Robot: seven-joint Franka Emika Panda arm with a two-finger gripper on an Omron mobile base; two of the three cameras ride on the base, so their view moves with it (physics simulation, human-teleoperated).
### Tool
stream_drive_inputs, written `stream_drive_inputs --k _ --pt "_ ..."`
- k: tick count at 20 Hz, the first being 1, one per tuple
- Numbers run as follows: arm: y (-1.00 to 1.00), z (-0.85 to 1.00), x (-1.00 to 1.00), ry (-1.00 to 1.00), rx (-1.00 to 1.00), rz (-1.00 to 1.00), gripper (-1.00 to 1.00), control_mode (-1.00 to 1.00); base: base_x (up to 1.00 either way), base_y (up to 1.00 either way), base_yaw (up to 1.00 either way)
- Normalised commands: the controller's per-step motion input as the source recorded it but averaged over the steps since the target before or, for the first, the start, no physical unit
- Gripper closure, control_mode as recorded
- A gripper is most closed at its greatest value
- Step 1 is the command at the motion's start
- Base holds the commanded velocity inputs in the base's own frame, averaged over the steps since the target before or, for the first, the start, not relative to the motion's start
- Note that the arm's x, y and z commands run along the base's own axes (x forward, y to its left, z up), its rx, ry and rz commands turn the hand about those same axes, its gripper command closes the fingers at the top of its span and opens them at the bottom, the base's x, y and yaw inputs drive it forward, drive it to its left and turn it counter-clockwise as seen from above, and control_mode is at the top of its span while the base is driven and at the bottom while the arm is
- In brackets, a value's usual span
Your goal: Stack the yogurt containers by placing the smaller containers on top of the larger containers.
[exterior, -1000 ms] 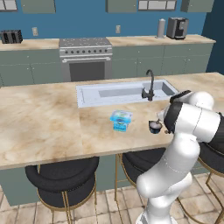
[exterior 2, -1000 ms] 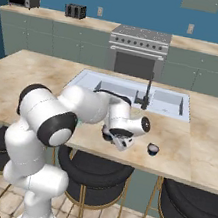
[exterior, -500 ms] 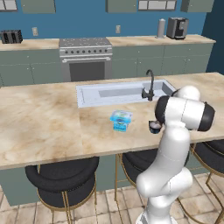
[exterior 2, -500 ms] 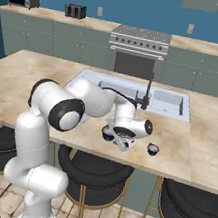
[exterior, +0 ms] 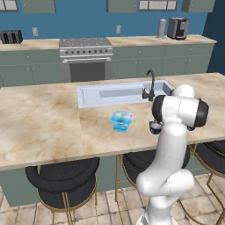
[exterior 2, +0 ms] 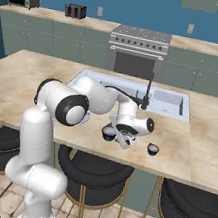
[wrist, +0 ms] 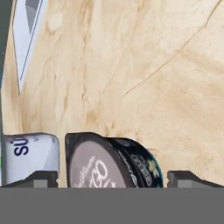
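A white robot arm reaches low over a beige marble worktop (exterior: 52,123) beside a sink (exterior: 118,93). Its hand (wrist: 109,177) is spread wide and grips nothing, a fingertip on each side of a small dark cup (wrist: 111,162) with a pale top. A squat light-blue tub (exterior: 121,120) sits on the worktop, apart from the cup, near the front edge.

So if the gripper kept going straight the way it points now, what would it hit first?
Most likely the dark cup: in the hand view it lies between the open fingertips, right ahead of the gripper. Beyond it is bare countertop; depth is hard to judge.
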Motion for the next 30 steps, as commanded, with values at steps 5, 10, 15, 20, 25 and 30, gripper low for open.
stream_drive_inputs --k 5,10,15,20,25,30 --pt "0.0 -0.17 0.14 0.0 0.0 0.0 -1.0 -1.0 0.0 0.0 0.0" --pt "0.0 -0.17 0.0 0.0 0.0 -0.01 -1.0 -1.0 0.0 0.0 0.0" --pt "0.0 -0.2 0.0 -0.02 0.0 -0.01 -1.0 -1.0 0.0 0.0 0.0" --pt "0.08 -0.25 0.0 -0.02 0.0 0.0 1.0 -1.0 0.0 0.0 0.0" --pt "0.11 -0.21 0.0 0.0 0.0 -0.01 1.0 -1.0 0.0 0.0 0.0" --pt "0.0 -0.2 0.0 -0.02 0.0 -0.02 1.0 -1.0 0.0 0.0 0.0"
